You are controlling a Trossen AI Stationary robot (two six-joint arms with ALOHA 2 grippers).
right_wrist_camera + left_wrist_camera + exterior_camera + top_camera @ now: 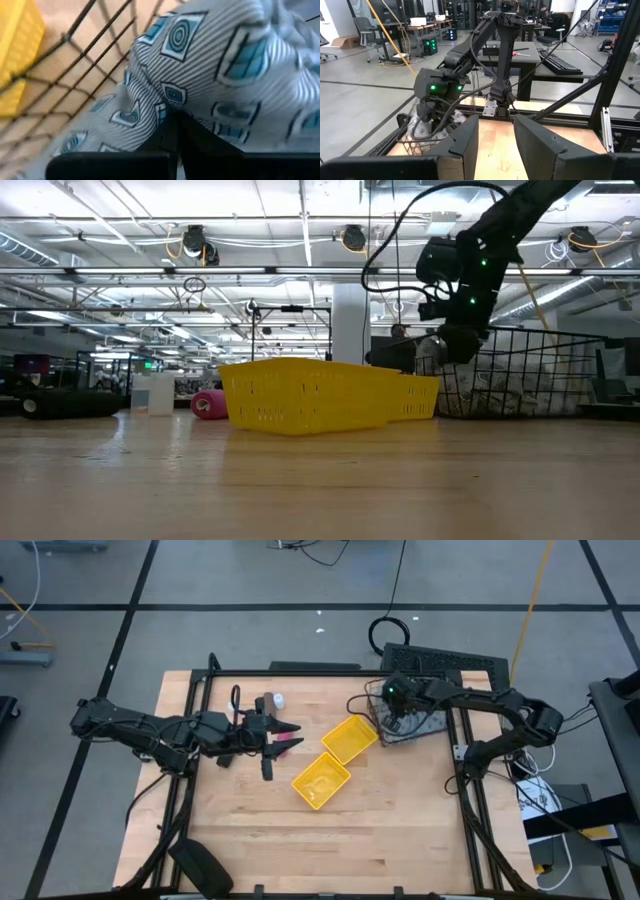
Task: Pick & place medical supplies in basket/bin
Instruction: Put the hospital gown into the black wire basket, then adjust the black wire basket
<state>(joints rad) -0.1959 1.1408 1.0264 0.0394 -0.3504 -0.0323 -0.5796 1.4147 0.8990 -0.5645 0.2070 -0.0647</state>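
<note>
The grey-blue patterned cloth bundle lies inside the black wire-mesh basket at the table's far right. My right gripper reaches down into the basket, shut, with its tips at the cloth. Two yellow bins rest flat at the table's middle, beside the basket. A pink cylinder lies on its side on the table left of the bins. A small white bottle stands farther back. My left gripper hovers level above the pink cylinder, open, with nothing between its fingers. My right gripper meets the cloth bundle's upper surface with its shut fingertips, coming slanting down from above. Folds rise around the tips. Whether any cloth is caught between the fingers cannot be told. The bundle rests in the basket.
A flat black box lies beyond the table's far edge behind the basket. Black frame rails run along the table's left, far and right sides. A dark object lies at the near left corner. Bare wood stretches along the table's near half.
</note>
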